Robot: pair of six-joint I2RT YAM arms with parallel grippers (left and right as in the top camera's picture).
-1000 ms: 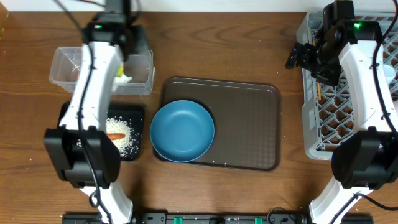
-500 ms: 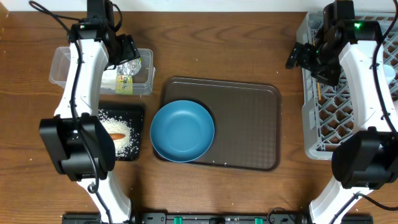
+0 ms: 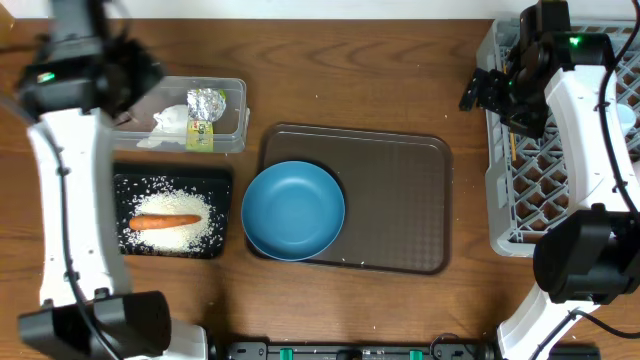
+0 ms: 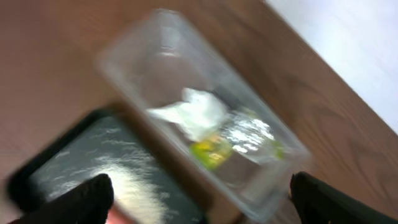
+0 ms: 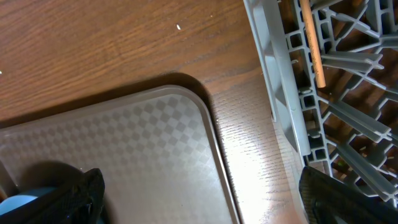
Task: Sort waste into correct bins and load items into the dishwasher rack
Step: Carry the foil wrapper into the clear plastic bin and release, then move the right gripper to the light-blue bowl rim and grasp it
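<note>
The crumpled foil wrapper (image 3: pixel 207 106) lies loose in the clear container (image 3: pixel 236 92), beside a white scrap (image 3: pixel 171 122). In the left wrist view my left gripper (image 4: pixel 198 202) is open and empty, above the strip between that clear container (image 4: pixel 155 56) and the black tray (image 4: pixel 68 168); the wrapper (image 4: pixel 239 134) is blurred there. The carrot (image 3: pixel 165 221) lies on rice (image 3: pixel 195 235) in the black tray (image 3: pixel 222 185). The blue bowl (image 3: pixel 293 210) sits on the brown tray (image 3: pixel 400 200). My right gripper (image 5: pixel 199 199) is open and empty by the rack (image 3: pixel 545 190).
A wooden chopstick (image 5: pixel 311 37) lies in the rack (image 5: pixel 329 93), near its left wall. The brown tray's corner (image 5: pixel 199 102) is below my right gripper. Bare wooden table (image 3: pixel 380 70) runs along the back.
My left gripper opened and dropped the wrapper into the clear container, then swung up and away to the left. The black tray with carrot is now uncovered. The right arm has not moved.
</note>
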